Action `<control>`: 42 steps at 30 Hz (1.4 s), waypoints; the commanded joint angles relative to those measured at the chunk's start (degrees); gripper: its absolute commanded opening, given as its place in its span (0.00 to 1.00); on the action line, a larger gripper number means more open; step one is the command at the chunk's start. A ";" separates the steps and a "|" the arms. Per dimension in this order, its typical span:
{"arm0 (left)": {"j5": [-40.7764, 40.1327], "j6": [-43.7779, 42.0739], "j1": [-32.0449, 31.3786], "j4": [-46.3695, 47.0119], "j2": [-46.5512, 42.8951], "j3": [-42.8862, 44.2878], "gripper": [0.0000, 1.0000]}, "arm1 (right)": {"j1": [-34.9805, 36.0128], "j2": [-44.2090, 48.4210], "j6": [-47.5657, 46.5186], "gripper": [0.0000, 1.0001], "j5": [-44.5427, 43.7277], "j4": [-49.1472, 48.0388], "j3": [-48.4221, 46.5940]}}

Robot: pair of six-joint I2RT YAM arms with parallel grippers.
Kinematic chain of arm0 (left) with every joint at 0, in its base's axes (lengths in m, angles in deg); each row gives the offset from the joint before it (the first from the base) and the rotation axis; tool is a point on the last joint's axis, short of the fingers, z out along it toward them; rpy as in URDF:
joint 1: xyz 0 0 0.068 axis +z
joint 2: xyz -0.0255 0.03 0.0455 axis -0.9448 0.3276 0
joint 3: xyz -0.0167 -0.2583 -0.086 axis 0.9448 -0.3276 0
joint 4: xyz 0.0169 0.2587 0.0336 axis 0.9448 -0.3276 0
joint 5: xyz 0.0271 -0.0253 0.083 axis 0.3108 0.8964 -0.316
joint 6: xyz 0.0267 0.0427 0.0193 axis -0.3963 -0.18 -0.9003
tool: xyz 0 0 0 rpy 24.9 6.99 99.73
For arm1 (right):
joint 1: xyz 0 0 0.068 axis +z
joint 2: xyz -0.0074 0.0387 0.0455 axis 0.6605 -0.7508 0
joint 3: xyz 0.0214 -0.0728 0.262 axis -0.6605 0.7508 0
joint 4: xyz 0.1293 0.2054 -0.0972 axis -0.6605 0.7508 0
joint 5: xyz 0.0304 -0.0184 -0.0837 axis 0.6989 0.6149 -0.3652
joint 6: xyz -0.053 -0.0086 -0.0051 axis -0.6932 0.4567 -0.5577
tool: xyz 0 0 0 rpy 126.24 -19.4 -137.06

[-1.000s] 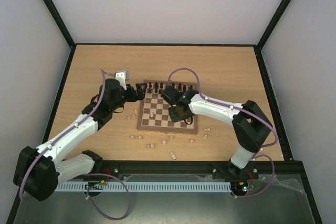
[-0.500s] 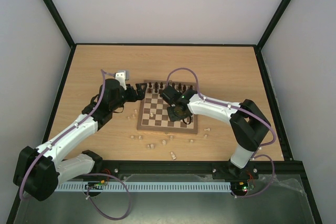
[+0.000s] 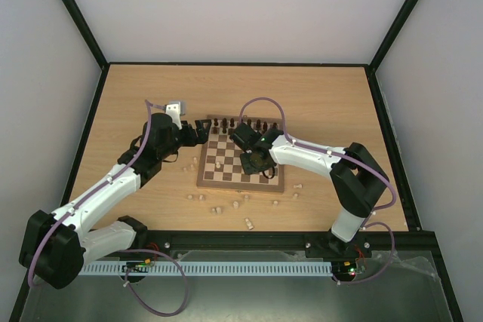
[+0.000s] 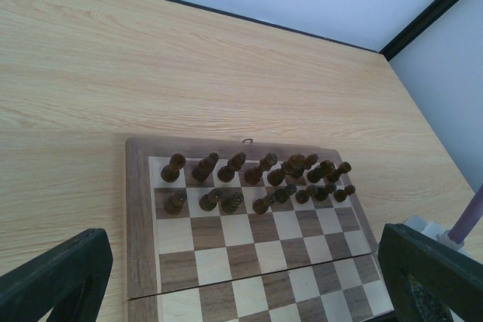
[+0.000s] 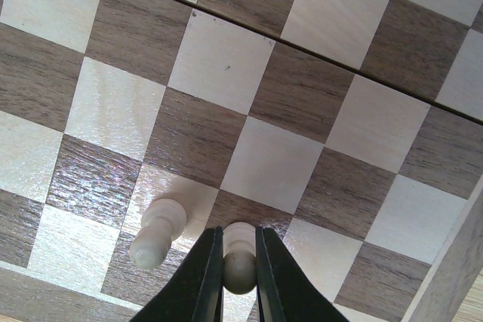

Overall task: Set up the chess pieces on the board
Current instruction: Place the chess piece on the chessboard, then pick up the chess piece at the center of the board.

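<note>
The board (image 3: 230, 177) lies in mid-table. Dark chess pieces (image 3: 241, 124) fill its two far rows, also seen in the left wrist view (image 4: 256, 179). My right gripper (image 3: 256, 161) is low over the board's near right part. In its wrist view the gripper (image 5: 238, 243) is shut on a pale pawn (image 5: 240, 271) held upright over a dark square. A second pale pawn (image 5: 157, 231) stands on the light square beside it. My left gripper (image 3: 202, 127) hovers at the board's far left corner, open and empty (image 4: 243, 262), with its fingers (image 4: 56, 277) wide apart.
Several pale pieces lie loose on the table in front of the board (image 3: 217, 210), to its left (image 3: 186, 167) and to its right (image 3: 298, 186). One pale piece (image 3: 218, 165) stands on the board's left part. A black frame edges the table.
My right gripper has shifted slightly to the left over the board with the pawn in it. The left arm has not moved.
</note>
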 commanded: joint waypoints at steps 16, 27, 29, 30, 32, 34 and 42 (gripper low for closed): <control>0.01 0.01 -0.26 -0.62 -0.96 1.65 0.99 | 0.35 2.02 0.87 0.24 -0.53 1.49 0.71; -0.08 -0.04 -0.24 -0.62 -1.07 1.51 0.99 | 0.34 12.53 2.04 0.44 -6.11 0.94 2.22; -0.07 0.03 -0.22 -0.55 -1.02 1.51 1.00 | 0.36 15.14 2.28 0.51 -6.25 0.94 2.82; -0.12 0.05 -0.26 -0.54 -1.02 1.50 0.99 | 0.33 16.41 2.36 0.57 -6.13 0.95 3.08; -0.12 0.11 -0.26 -0.49 -0.90 1.43 0.99 | 0.32 19.13 2.61 0.69 -5.72 1.24 3.97; -0.10 0.12 -0.26 -0.40 -0.80 1.40 0.99 | 0.32 21.13 3.03 0.99 -5.55 1.63 5.48; 0.70 -0.06 -0.26 -0.18 -0.50 1.47 0.99 | 0.34 28.25 6.06 0.99 -1.50 3.43 13.67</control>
